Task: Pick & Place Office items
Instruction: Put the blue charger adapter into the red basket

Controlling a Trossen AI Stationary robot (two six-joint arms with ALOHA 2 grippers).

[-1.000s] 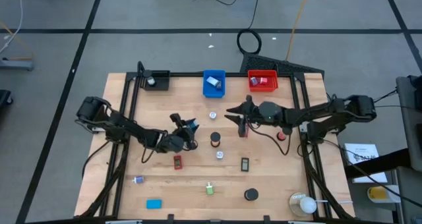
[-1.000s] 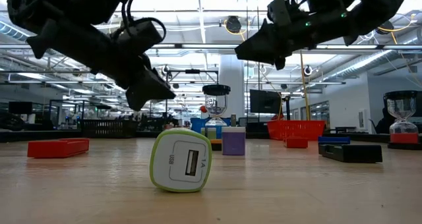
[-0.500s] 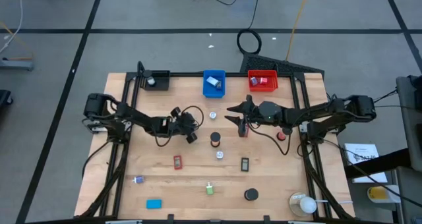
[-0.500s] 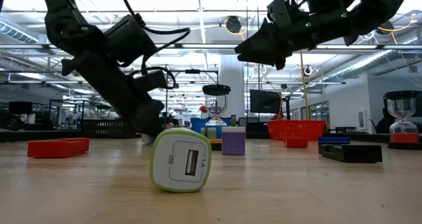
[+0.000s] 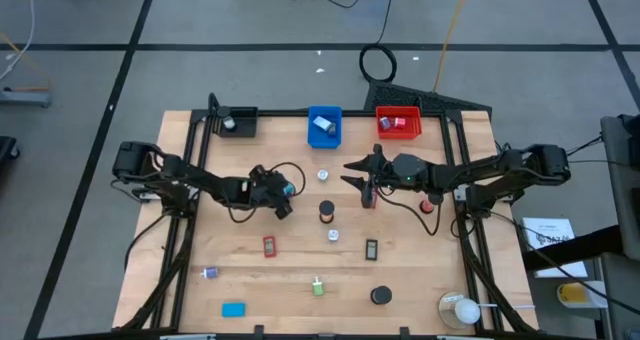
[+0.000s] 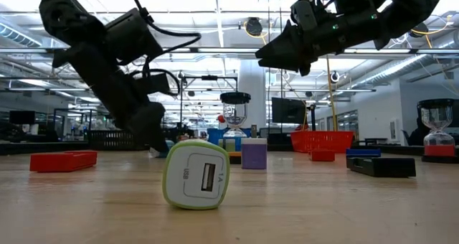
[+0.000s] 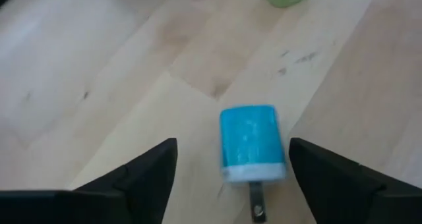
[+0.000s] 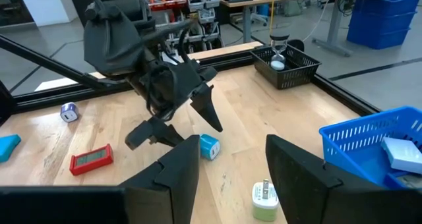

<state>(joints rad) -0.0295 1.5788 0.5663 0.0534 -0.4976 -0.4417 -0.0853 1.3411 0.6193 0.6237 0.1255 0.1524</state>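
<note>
A small blue charger (image 7: pixel 252 145) lies flat on the wooden table (image 5: pixel 420 280), plug prongs toward my left wrist camera. My left gripper (image 7: pixel 234 143) stands open just above it, one finger on either side and neither touching. The high view shows that gripper (image 5: pixel 281 196) left of the table's middle, beside the charger (image 5: pixel 291 189). My right gripper (image 5: pixel 358 176) hangs open and empty well above the table, right of the middle. Other office items lie scattered: a red block (image 5: pixel 270 246), a black roll (image 5: pixel 326 212) and a green and white charger (image 6: pixel 197 176).
A black bin (image 5: pixel 238 122), a blue bin (image 5: pixel 325 126) and a red bin (image 5: pixel 398 122) stand along the far edge. A roundish white object in a clear holder (image 5: pixel 460 310) sits at the near right corner. Small pieces (image 5: pixel 371 248) dot the near half.
My left gripper has sunk toward the table and rolled about its own axis, while its arm swung a little toward the far edge. It now stands low over the blue charger. My right arm has kept still.
</note>
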